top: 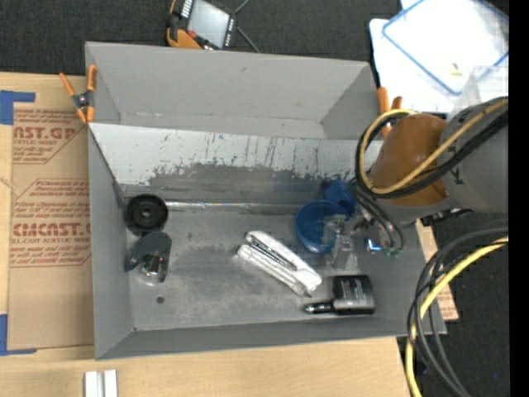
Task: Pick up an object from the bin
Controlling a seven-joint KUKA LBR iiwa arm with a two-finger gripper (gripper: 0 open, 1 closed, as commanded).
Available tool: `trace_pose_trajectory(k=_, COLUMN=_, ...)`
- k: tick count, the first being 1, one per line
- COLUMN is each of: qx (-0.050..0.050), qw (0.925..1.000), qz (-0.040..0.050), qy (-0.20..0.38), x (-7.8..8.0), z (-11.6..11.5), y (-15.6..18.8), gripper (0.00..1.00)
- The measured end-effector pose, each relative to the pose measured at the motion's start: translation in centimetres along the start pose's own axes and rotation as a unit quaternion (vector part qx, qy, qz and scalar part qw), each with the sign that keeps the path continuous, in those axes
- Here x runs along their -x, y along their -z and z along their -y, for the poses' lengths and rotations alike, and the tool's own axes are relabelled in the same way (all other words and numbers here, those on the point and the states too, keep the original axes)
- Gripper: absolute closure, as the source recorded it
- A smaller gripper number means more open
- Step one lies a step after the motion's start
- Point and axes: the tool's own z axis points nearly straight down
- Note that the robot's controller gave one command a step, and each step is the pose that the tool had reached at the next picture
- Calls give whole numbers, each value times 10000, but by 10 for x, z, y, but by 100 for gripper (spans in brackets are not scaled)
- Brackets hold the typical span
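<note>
Grey metal bin (207, 98), floor scuffed and streaked, w/ a handful of small things spread along its front half. Nearest the arm is a blue cup (314, 226), round, lying at the floor's right side close under the back wall, its open mouth facing up and toward the camera. The gripper (345, 240) is down inside the bin just beside that cup, on its right, at the rim or touching it; can't tell which, and can't tell whether the gripper is spread or closed, as its tip merges w/ the cup edge and wiring. Nothing can be seen held in it. Above it sits the arm's orange cover (409, 160), over the bin's right wall.

Just left of the cup and nearer the front, a white packet (278, 263) lies flat, long axis diagonal. In front of the gripper, near the front right corner, is a small black box (353, 294) w/ a thin stub sticking out to its left. Well apart, at the far left, are a black round disc (146, 212) and, just below it, a dark grey clip (150, 255).
</note>
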Motion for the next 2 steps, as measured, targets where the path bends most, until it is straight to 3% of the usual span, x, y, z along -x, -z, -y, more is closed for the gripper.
trace_pose_trajectory(k=1, qx=4, qw=9907, qz=17, qy=1364, x=32, z=-5, y=0, gripper=100)
trace_pose_trajectory(k=2, qx=28, qw=9998, qz=18, qy=-176, x=12, z=-10, y=4, gripper=100)
